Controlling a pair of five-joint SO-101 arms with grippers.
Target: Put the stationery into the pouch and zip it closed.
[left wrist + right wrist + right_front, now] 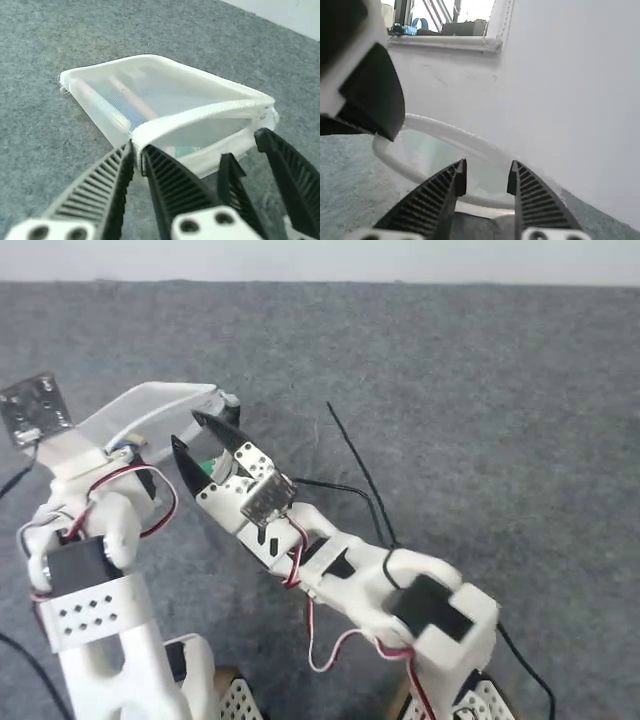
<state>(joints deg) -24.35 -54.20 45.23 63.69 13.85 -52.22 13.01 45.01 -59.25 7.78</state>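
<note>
The pouch (165, 90) is held above the carpet (480, 390), ahead of both arms and to the left, with stationery (127, 102) visible inside and its open mouth edge facing them. The left end effector (136, 146) is clamped on the mouth rim. The right end effector (485, 175) stands open just beside the same rim, so the zip run along the pouch's long axis is judged to fall to the right arm.

Indoor room: grey carpet (480, 390), white wall (570, 75), window (445, 15)
</note>
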